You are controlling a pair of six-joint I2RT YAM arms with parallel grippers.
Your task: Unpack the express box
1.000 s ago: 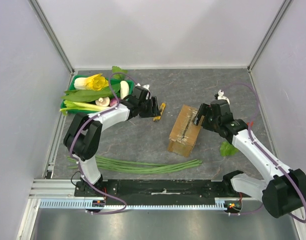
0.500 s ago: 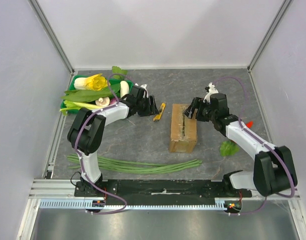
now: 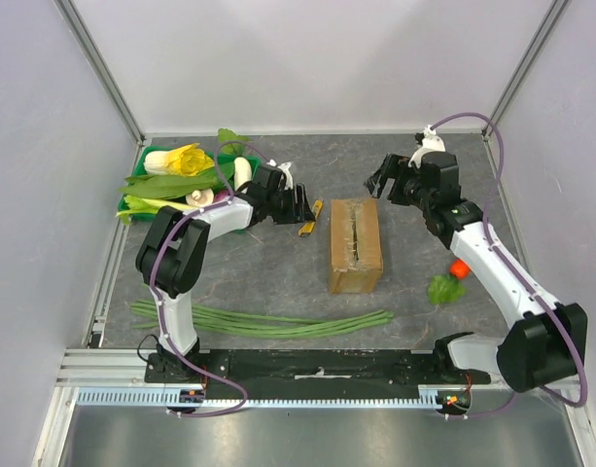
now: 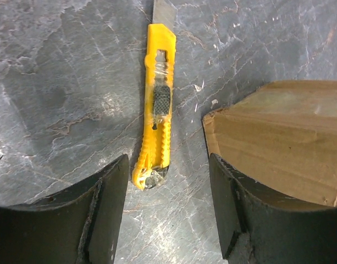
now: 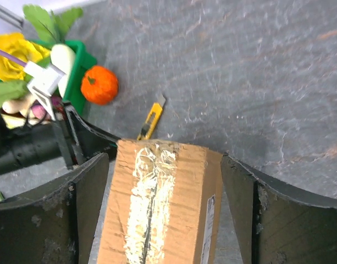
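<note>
The right gripper (image 3: pixel 383 181) (image 5: pixel 163 165) is spread wide and holds nothing. It hangs just past the far end of the box (image 3: pixel 356 245) (image 5: pixel 157 209). In the wrist view that end shows between the two dark fingers, and from above the gripper looks clear of the cardboard.

The box is a brown corrugated block lying flat in the middle of the tabletop (image 3: pixel 278 277), its long side running away from the arms. Wrinkled clear tape (image 5: pixel 149 192) runs down its top seam, with a dark line along the middle of the strip. A white label (image 5: pixel 209 212) sits on the long side that faces the right arm; its print is too small to read.

The left gripper (image 3: pixel 299 206) (image 4: pixel 167 165) is also spread and holds nothing. It is low over the tabletop to the left of the box. A yellow plastic knife (image 3: pixel 310 218) (image 4: pixel 157 110) lies flat between its fingers, touching neither, with a ribbed grip, a dark slider and a short grey blade tip showing. A corner of the box (image 4: pixel 278 137) lies just beside the knife.

The tabletop is grey and veined like stone. A green tray (image 3: pixel 140 156) of vegetables stands at the far left. Long green beans (image 3: pixel 278 323) lie near the arm bases, and a leaf (image 3: pixel 441 288) lies to the right of the box.
</note>
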